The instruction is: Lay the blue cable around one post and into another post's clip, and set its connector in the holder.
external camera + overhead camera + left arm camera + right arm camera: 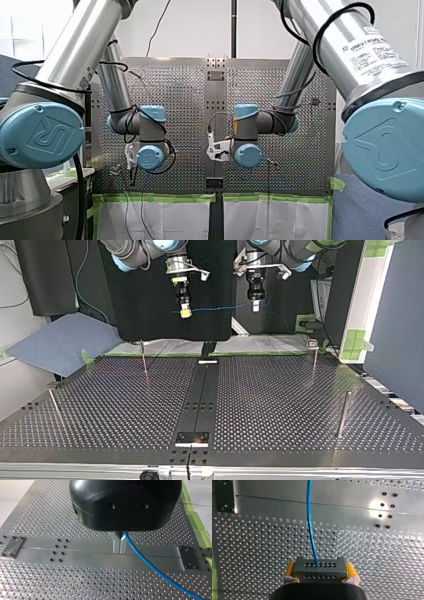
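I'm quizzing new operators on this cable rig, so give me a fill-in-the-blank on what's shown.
1. The cable is coloured ____.
2. My right claw is shut on its ____.
3. My left claw is shut on the ____.
4. The top view shows ____ upright posts on the table.
Missing: blue; connector; cable; four.
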`<action>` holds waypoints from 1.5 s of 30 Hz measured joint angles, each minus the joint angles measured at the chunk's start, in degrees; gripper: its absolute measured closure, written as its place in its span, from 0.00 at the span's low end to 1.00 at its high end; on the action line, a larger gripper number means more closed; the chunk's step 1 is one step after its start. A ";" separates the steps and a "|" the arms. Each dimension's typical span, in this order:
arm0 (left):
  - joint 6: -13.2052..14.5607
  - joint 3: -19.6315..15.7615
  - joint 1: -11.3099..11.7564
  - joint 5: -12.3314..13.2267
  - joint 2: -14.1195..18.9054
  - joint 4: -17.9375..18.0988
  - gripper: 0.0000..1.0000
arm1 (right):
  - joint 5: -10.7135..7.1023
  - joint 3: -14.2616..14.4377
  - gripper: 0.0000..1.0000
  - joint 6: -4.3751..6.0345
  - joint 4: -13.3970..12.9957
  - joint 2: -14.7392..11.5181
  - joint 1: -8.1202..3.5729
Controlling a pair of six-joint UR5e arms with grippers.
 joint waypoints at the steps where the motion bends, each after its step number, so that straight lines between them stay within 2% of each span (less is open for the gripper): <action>1: -0.20 -0.19 0.19 0.16 -0.19 0.20 1.00 | -0.02 -0.16 1.00 0.14 0.36 0.37 -0.06; 6: -2.05 -2.49 2.05 0.65 -2.52 2.70 1.00 | -0.06 -0.49 1.00 0.44 3.23 3.23 -0.16; 11: -2.51 -3.43 2.51 0.72 -3.51 4.91 1.00 | -0.07 -0.51 1.00 0.48 5.88 5.12 -0.18; 15: -2.56 -3.51 2.55 0.73 -3.60 5.31 1.00 | -0.07 -0.53 1.00 0.48 6.92 5.38 -0.18; 22: -2.57 -3.53 2.57 0.73 -3.62 5.39 1.00 | -0.09 -0.52 1.00 0.52 7.21 5.40 -0.16; 26: -2.80 -3.72 2.64 0.96 -3.81 5.63 1.00 | -0.95 -1.16 1.00 1.13 8.12 4.72 0.46; 30: -4.09 -3.13 2.55 2.25 -4.13 6.81 1.00 | -1.83 -2.64 1.00 0.65 9.67 4.88 1.29; 34: -5.83 -1.60 2.51 3.31 -4.30 6.54 1.00 | -1.93 -4.43 1.00 0.47 11.47 5.34 2.07; 39: -7.81 -0.67 2.76 3.60 -4.47 5.53 1.00 | -1.34 -6.42 1.00 1.37 13.90 5.02 2.57; 45: -10.15 -0.57 3.31 3.60 -4.76 5.60 1.00 | -0.06 -6.85 1.00 2.23 16.79 4.76 2.63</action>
